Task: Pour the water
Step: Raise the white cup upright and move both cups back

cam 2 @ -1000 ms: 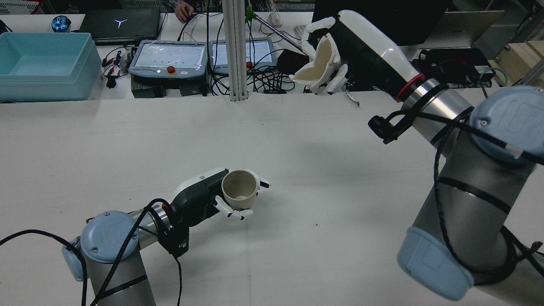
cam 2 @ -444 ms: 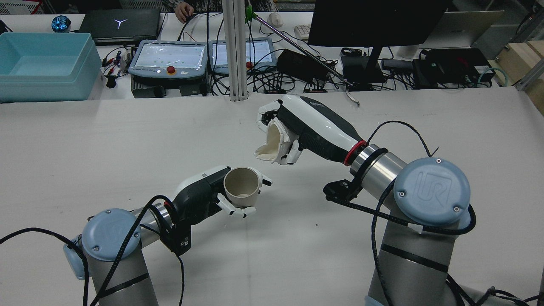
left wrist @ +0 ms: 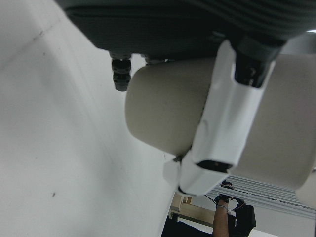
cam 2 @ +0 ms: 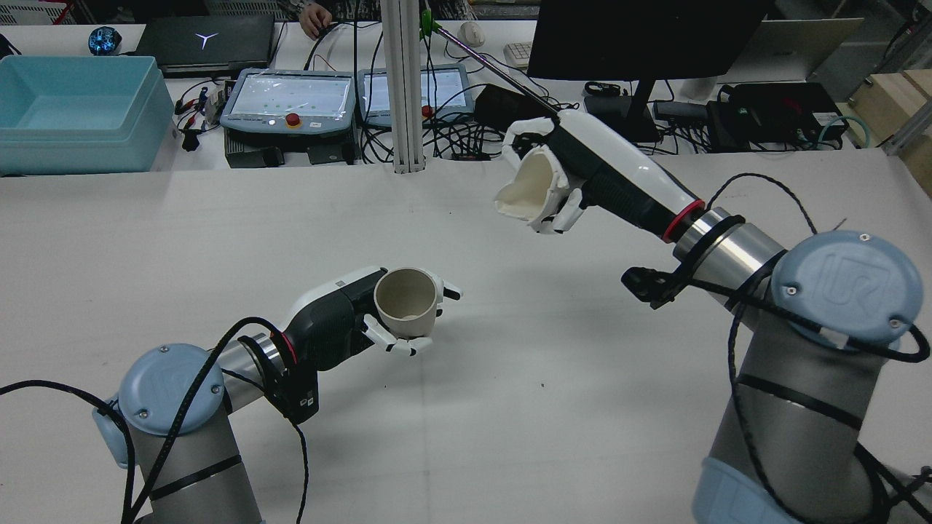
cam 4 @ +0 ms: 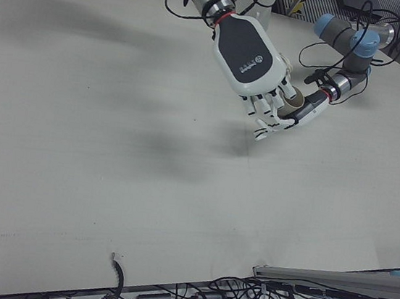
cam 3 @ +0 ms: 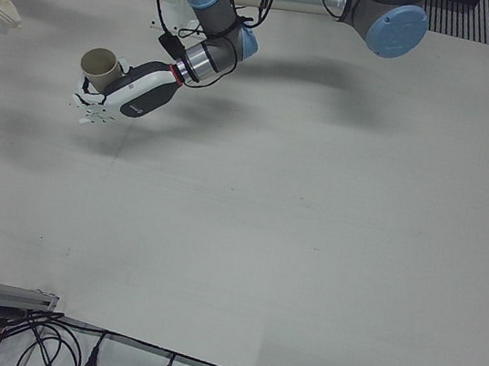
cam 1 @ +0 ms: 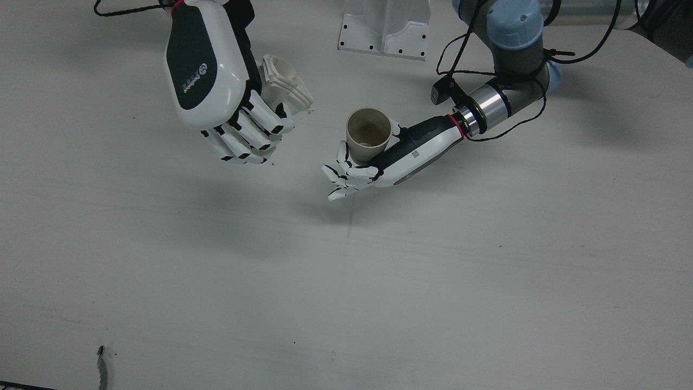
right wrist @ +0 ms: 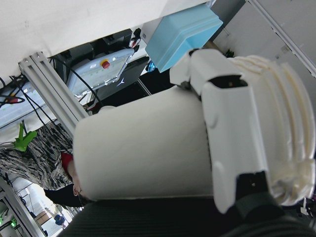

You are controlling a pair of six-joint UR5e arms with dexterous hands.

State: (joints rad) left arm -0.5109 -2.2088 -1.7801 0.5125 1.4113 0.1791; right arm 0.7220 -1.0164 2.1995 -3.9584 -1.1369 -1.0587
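My left hand point(cam 2: 364, 316) is shut on a round beige cup point(cam 2: 405, 294) and holds it upright, mouth up, well above the table; the cup also shows in the front view point(cam 1: 368, 130) and the left-front view point(cam 3: 100, 67). My right hand point(cam 2: 582, 171) is shut on a cream spouted cup point(cam 2: 526, 191), tilted with its mouth facing left and down. It hangs higher, further back and to the right of the beige cup, well apart from it. In the front view the right hand point(cam 1: 216, 81) hides most of the cream cup point(cam 1: 284, 81).
The white table point(cam 2: 510, 407) carries both arms. Behind its back edge stand a teal bin point(cam 2: 80, 109), two teach pendants point(cam 2: 287, 98), a metal post point(cam 2: 404, 87), a monitor point(cam 2: 641, 36) and many cables. The post's base plate point(cam 1: 384, 27) sits at the table's back.
The right hand came down from high at the back to close beside the beige cup, then rose back up and to the right with its cup. The left hand shifted slightly.
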